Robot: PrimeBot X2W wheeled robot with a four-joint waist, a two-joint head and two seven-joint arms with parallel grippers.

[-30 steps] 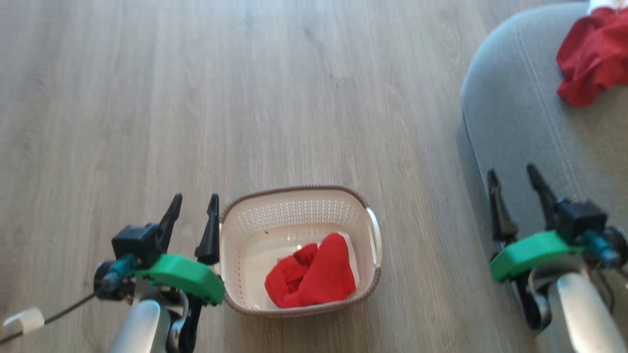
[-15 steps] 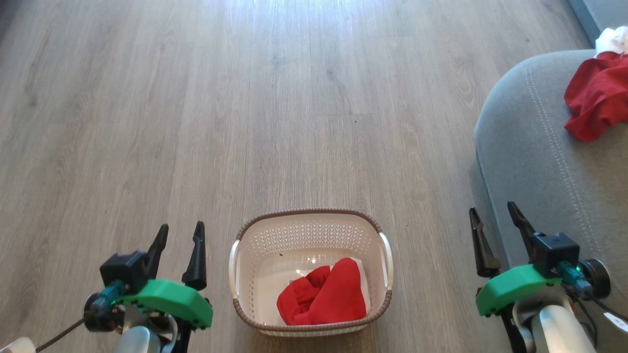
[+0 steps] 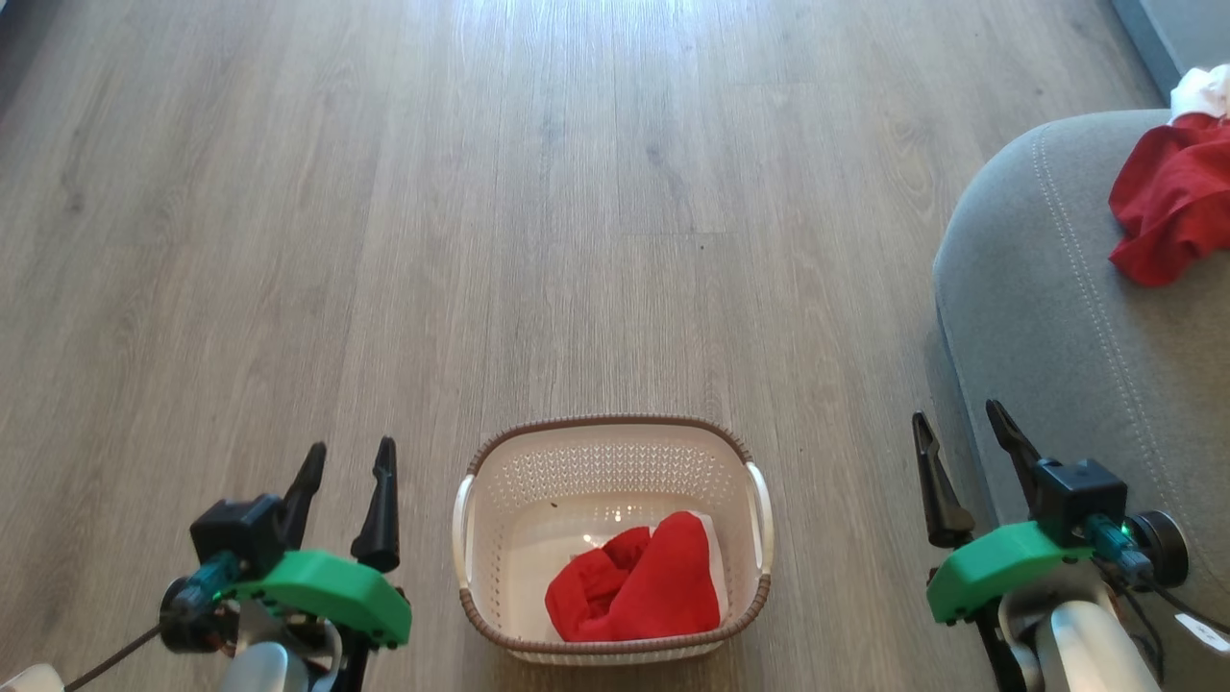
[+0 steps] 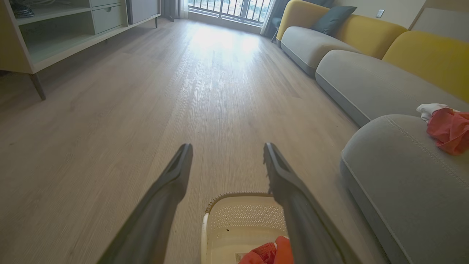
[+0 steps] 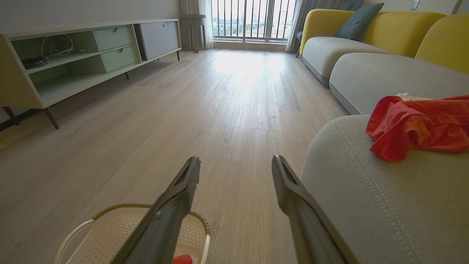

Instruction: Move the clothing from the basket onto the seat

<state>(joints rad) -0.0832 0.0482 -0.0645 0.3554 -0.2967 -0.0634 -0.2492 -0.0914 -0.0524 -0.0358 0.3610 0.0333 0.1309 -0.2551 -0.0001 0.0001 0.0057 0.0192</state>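
The cream basket (image 3: 615, 452) with a brown rim stands on the wood floor, low in the head view, and holds a crumpled red garment (image 3: 639, 591). To its right the grey seat (image 3: 1047, 308) carries another red garment (image 3: 1168, 207) with a white one (image 3: 1206, 91) behind it. My left gripper (image 3: 348, 457) is open and empty, left of the basket. My right gripper (image 3: 961, 423) is open and empty, between the basket and the seat's edge. The basket (image 4: 243, 220) and the seat (image 4: 399, 176) also appear in the left wrist view, and the seat's red garment (image 5: 414, 126) in the right wrist view.
Wood floor (image 3: 480, 240) stretches ahead of the basket. A low sideboard (image 5: 73, 62) on legs lines the far left wall. More grey and yellow sofa sections (image 5: 373, 47) run along the right, with a window (image 5: 253, 18) at the end.
The head camera has shifted, so the basket and seat sit lower and slightly further right than a second ago. Both grippers stay open and keep their places beside the basket.
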